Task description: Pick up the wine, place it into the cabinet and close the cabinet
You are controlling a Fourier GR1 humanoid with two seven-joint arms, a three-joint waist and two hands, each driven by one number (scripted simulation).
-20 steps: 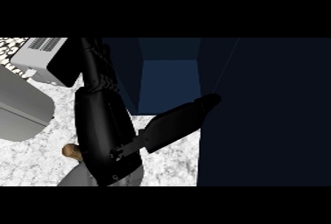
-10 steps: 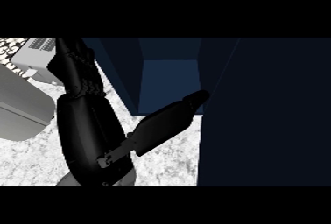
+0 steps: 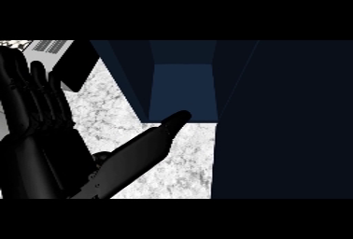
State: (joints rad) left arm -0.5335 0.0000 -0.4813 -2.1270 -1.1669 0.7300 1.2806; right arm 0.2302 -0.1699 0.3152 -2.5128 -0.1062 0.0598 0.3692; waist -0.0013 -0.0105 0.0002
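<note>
A big black hand, my left hand (image 3: 41, 158), fills the left of the head view. Its fingers (image 3: 34, 93) point straight up and its thumb (image 3: 148, 144) stretches right toward the cabinet. The hand is open and holds nothing that shows. The dark blue cabinet (image 3: 183, 91) stands at the back with its inside showing between two side walls. A wide dark panel, its door (image 3: 283, 116), covers the right of the view. No wine bottle shows in this view. My right hand is out of sight.
The white marbled counter (image 3: 186, 158) runs in front of the cabinet. A grey ribbed appliance (image 3: 48, 45) shows at the top left corner, behind the fingers.
The hand has moved left and now looks much larger, with its fingers spread upright. A small brown-tipped thing seen near its wrist a second ago is gone from view.
</note>
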